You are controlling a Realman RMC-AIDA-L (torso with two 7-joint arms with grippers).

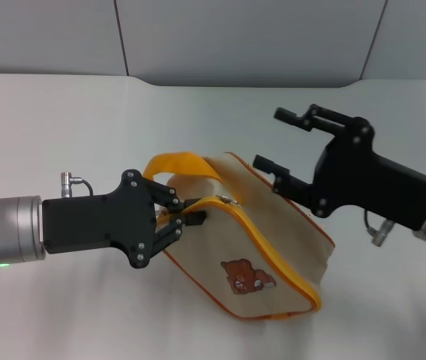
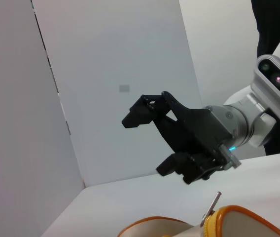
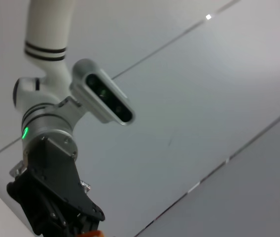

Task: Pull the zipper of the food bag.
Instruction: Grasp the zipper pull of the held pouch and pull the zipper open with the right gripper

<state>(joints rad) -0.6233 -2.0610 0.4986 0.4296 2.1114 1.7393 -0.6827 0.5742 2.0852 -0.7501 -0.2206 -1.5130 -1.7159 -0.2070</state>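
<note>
On the left of the head view, the left gripper (image 1: 185, 218), black with a silver wrist, reaches in level over the table. Its jaws are closed on the near end of the food bag (image 1: 273, 247), a small boxy beige fabric pouch with yellow-orange piping and a brown bear picture (image 1: 247, 276) on its side. The pinch sits at the corner where the yellow loop handle (image 1: 175, 163) meets the zipper (image 1: 273, 247), a yellow-orange band curving along the bag's top edge. This hold looks meant to anchor the bag so it cannot slide when the zip is drawn.

The bag lies tilted near the middle of the table, its gripped end raised. A small silver metal pull tab (image 1: 232, 199) stands just beyond the left jaws, and it shows again in the left wrist view (image 2: 212, 205), sticking up from the orange band.

To the right, the right gripper (image 1: 284, 142), black on a silver wrist, hovers above the bag's far end with its jaws wide open, touching nothing. It seems poised to come down on that end, which is not yet taken.

The table (image 1: 63, 135) is plain white and matt. Behind it stand pale grey wall panels (image 1: 250, 37) with thin dark seams.
</note>
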